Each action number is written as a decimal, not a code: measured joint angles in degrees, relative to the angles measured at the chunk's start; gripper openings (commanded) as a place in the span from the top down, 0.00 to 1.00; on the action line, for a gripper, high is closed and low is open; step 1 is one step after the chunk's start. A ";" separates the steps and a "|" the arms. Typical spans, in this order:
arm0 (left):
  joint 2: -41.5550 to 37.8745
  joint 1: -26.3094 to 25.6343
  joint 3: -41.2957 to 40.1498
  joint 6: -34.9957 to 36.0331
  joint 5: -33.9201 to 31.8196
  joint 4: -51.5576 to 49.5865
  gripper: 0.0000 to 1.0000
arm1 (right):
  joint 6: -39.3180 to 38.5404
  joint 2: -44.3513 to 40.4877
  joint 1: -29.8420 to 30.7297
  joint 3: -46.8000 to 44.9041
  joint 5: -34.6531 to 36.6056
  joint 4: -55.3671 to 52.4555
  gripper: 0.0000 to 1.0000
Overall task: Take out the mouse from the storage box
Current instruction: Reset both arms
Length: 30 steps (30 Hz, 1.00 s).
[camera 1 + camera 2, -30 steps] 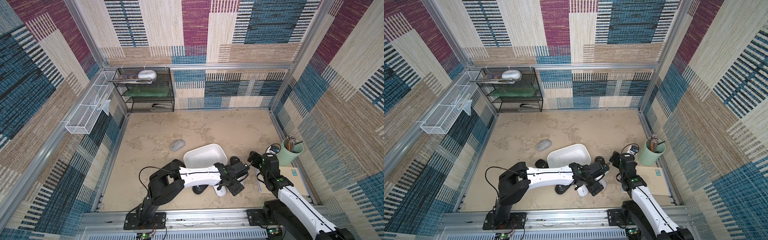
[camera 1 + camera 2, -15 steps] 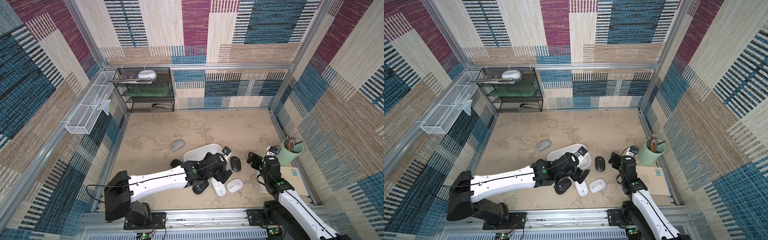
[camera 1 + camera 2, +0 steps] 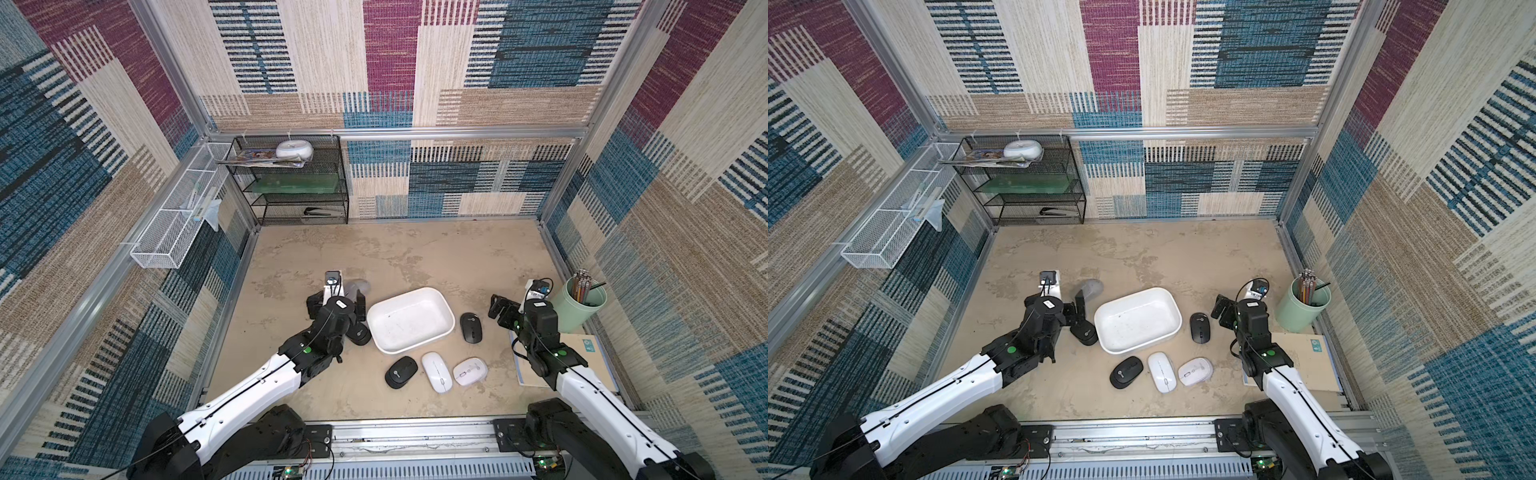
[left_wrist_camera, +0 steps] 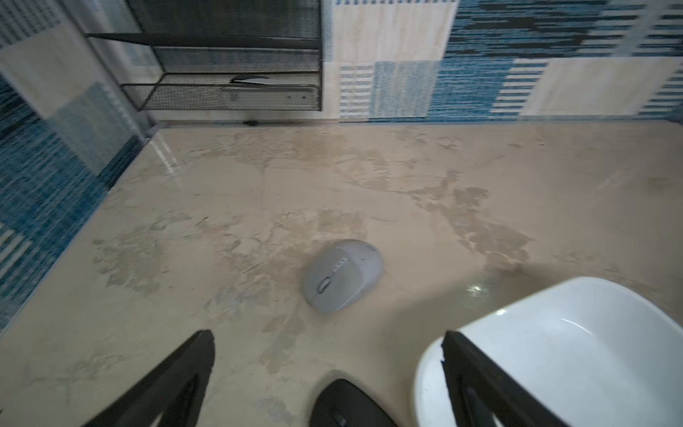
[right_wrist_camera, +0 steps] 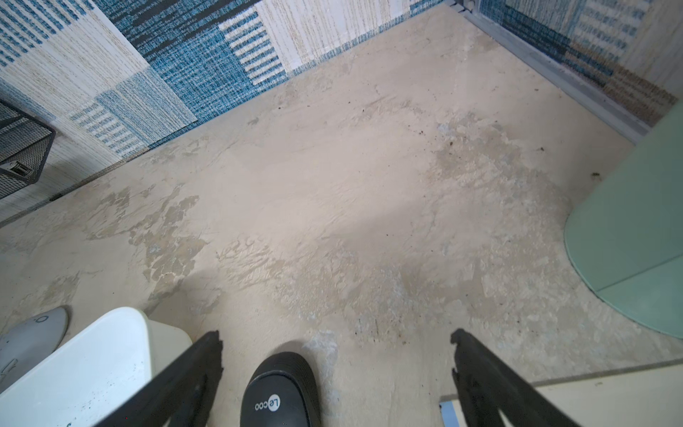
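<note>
**A:** Start at the left. What is there?

**B:** A white wire basket (image 3: 174, 232) hangs on the left wall. A black mesh rack (image 3: 299, 187) stands in the far corner.

**A:** And the left pincer?

**B:** The left pincer (image 4: 328, 334) has its jaws wide apart and grips nothing. It hangs over the bench (image 3: 415, 257), just left of the storage box (image 3: 409, 320). The grey mouse (image 4: 343, 279) lies on the bench beyond its fingers. The left black mouse (image 3: 359, 332) lies close against the box's left wall; I cannot tell whether they touch.

**A:** The box itself?

**B:** It sits upright in the middle of the bench, its white bottom bare. Every mouse I can see lies outside it.

**A:** In front of it?

**B:** Three in a row near its front wall. The front black mouse (image 3: 401, 372) is first, then the white mouse (image 3: 436, 372), and the pale mouse (image 3: 469, 371) just beside that.

**A:** Further right?

**B:** The right black mouse (image 3: 471, 327) lies just beside the box's right wall. The right pincer (image 5: 336, 334) hangs near that mouse, jaws spread wide and holding nothing. Past it stands a green cup (image 3: 577, 307) of pencils, with a pad (image 3: 590, 361) lying in front of it.
</note>
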 measured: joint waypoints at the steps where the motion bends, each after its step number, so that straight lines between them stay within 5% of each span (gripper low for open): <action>1: 0.13 2.54 -1.20 0.04 -0.72 2.10 0.01 | -0.48 0.61 0.37 1.11 0.66 -0.04 0.00; 12: 8.57 18.56 -7.06 10.25 -0.42 18.36 0.01 | -10.56 8.07 3.76 2.14 5.57 9.38 0.00; 30: 27.12 32.70 -12.87 15.82 16.33 42.75 0.01 | -29.16 15.78 4.28 -8.39 10.58 36.72 0.01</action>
